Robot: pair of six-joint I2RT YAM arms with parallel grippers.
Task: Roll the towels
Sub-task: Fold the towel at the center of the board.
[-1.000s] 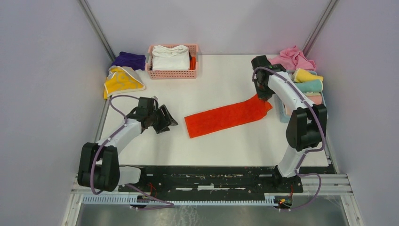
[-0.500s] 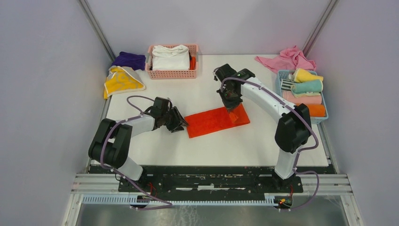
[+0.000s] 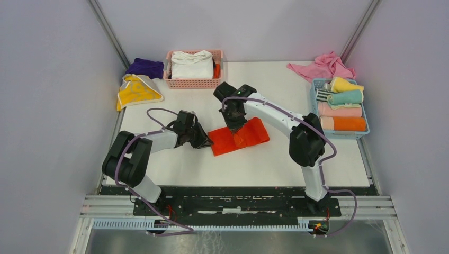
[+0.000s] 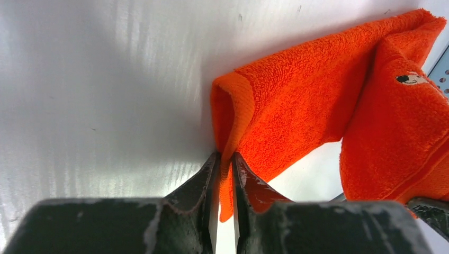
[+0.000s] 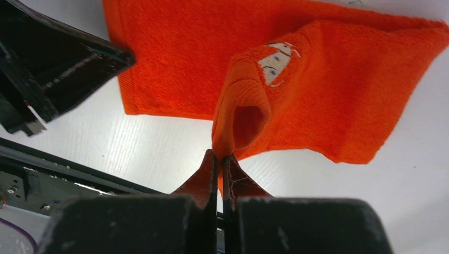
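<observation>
An orange-red towel lies doubled over at the middle of the white table. My left gripper pinches the towel's left end; in the left wrist view its jaws are shut on an orange-red edge. My right gripper holds the other end, folded back over the left half; the right wrist view shows it shut on a bunched corner. A small embroidered patch shows on the lifted flap.
A pink basket with white cloth stands at the back. Purple and yellow towels lie back left. A pink towel lies back right above a blue bin holding several rolled towels.
The right gripper has dragged its end of the orange-red towel leftwards, folding it over. The left gripper moved right to the towel's left end and shut on it.
</observation>
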